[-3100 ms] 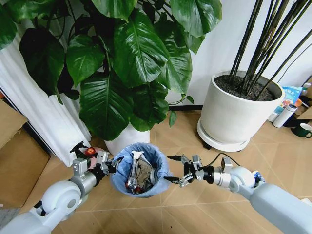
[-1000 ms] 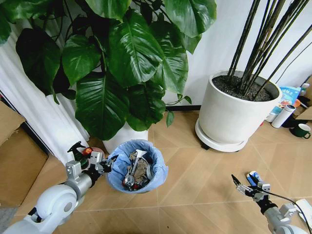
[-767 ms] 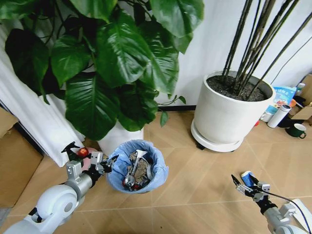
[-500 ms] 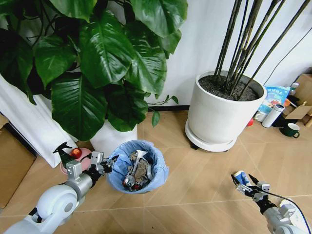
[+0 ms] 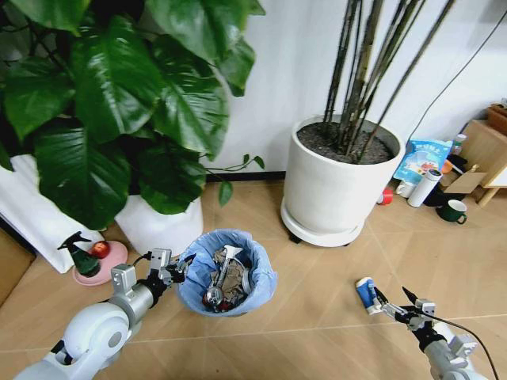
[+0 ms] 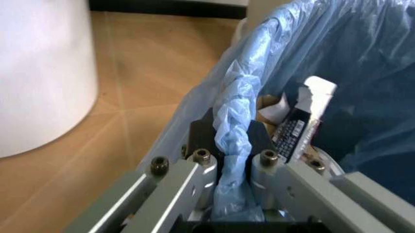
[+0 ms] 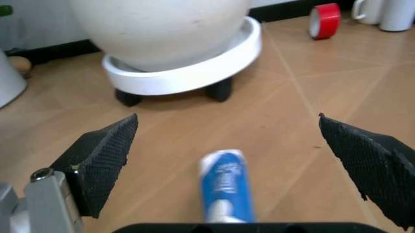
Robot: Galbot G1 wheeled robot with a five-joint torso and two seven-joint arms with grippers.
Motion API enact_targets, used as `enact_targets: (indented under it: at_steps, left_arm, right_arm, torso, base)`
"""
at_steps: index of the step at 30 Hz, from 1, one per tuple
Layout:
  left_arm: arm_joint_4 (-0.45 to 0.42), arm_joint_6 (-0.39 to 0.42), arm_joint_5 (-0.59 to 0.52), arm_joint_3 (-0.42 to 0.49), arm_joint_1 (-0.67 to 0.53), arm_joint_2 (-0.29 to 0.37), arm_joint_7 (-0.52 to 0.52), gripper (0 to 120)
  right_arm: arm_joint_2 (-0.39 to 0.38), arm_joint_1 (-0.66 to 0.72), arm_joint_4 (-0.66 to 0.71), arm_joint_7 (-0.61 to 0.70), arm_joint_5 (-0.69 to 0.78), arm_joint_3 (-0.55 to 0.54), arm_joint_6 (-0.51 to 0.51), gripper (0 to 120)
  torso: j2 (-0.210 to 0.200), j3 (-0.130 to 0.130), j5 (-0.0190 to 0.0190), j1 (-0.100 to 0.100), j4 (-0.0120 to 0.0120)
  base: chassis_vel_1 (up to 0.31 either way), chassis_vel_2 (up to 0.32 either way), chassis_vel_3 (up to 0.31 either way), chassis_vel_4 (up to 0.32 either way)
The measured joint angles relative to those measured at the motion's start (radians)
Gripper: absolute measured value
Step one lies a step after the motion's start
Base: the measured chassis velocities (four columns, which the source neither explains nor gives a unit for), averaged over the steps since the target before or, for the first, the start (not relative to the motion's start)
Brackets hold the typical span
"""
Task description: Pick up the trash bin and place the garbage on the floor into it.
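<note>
The trash bin [image 5: 226, 273], lined with a light-blue bag, stands on the floor holding several litter pieces [image 5: 222, 279]. My left gripper [image 5: 176, 268] is shut on its left rim. In the left wrist view the left gripper [image 6: 236, 160] pinches the bunched blue liner of the trash bin [image 6: 236, 97], with litter [image 6: 304, 111] inside. A blue-white piece of garbage [image 5: 365, 294] lies on the floor at the lower right. My right gripper [image 5: 394, 303] is open just beside it. In the right wrist view the right gripper [image 7: 236, 160] is spread wide around the garbage [image 7: 227, 187].
A big white plant pot [image 5: 341, 190] on a wheeled saucer [image 7: 188, 73] stands behind the right gripper. Another white pot [image 5: 158, 226] is behind the bin. A green spray bottle [image 5: 79, 255] is at the left. A red tape roll [image 7: 326, 19] and dark-green mug [image 5: 454, 210] are at the far right.
The camera has swung to the right. My right gripper left the bin's side and dropped to the floor at the lower right, beside the blue-white piece. The left gripper still holds the rim.
</note>
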Motion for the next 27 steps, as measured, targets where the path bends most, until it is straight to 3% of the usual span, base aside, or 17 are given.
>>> enact_targets:
  at_steps: [10, 23, 27]
  left_arm:
    - [0.011, 0.000, 0.004, 0.012, -0.002, -0.015, 0.001, 1]
    - [0.023, 0.001, 0.002, 0.012, 0.001, -0.010, -0.002, 1]
    - [0.028, 0.001, 0.002, 0.016, -0.001, -0.012, -0.002, 1]
  right_arm:
    - [0.065, 0.073, -0.119, 0.015, -0.104, -0.082, 0.090, 100]
    - [0.077, 0.148, -0.218, 0.071, -0.169, -0.169, 0.050, 99]
    - [0.080, 0.170, -0.242, 0.090, -0.179, -0.184, 0.042, 88]
  torso:
    - [0.000, 0.000, -0.0003, 0.000, -0.0004]
    - [0.000, 0.000, -0.0003, 0.000, 0.0000]
    - [0.000, 0.000, -0.0005, 0.000, -0.0003]
  base:
    - [-0.169, -0.150, 0.149, 0.148]
    - [0.004, 0.003, -0.005, -0.003]
    - [0.000, 0.000, 0.000, 0.000]
